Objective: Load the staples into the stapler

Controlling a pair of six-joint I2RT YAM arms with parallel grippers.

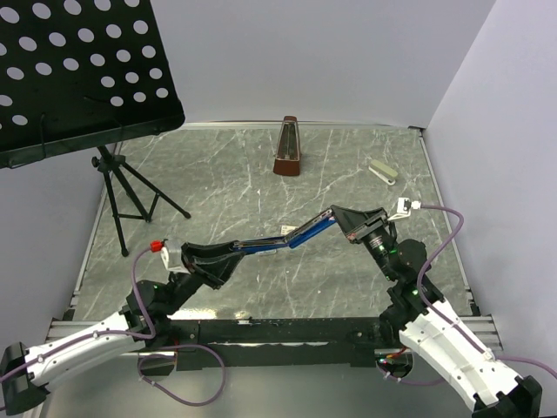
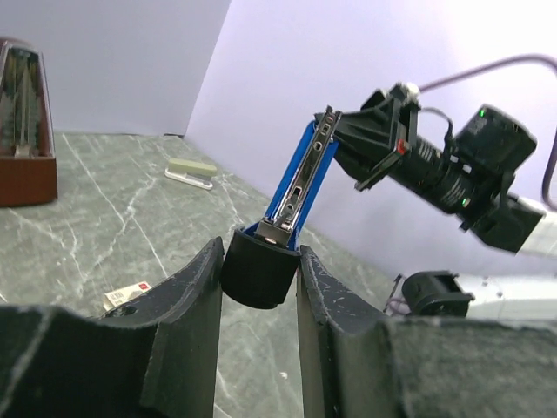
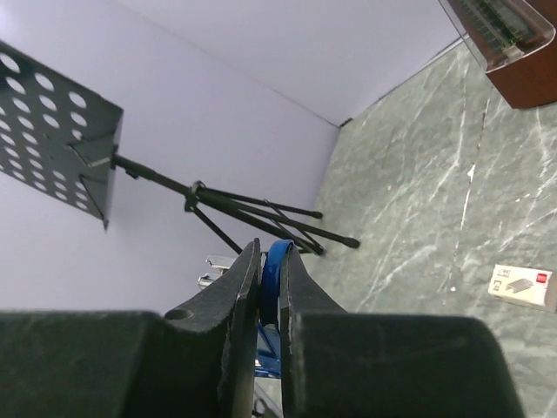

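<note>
In mid-air between the arms, I found the blue stapler (image 1: 291, 237) lying left-to-right, left gripper (image 1: 229, 253) clamped on its black rear, right gripper (image 1: 341, 218) nipping its nose, and the staples (image 3: 522, 286) boxed on the table (image 1: 218, 174) below, neither hand free.

stapler (image 2: 300, 187): blue, aloft, tilted | staples box (image 3: 522, 286): whitish, red print, flat

My left arm (image 1: 78, 344) and right arm (image 1: 457, 348) wear white shells along the bottom of the top view, with black joints above them. Lilac cables (image 1: 132, 279) loop off both. A red cap (image 1: 157, 246) marks one wrist, lower left. My fingers (image 2: 187, 340) are thick, matte black and lightly grained.
</note>
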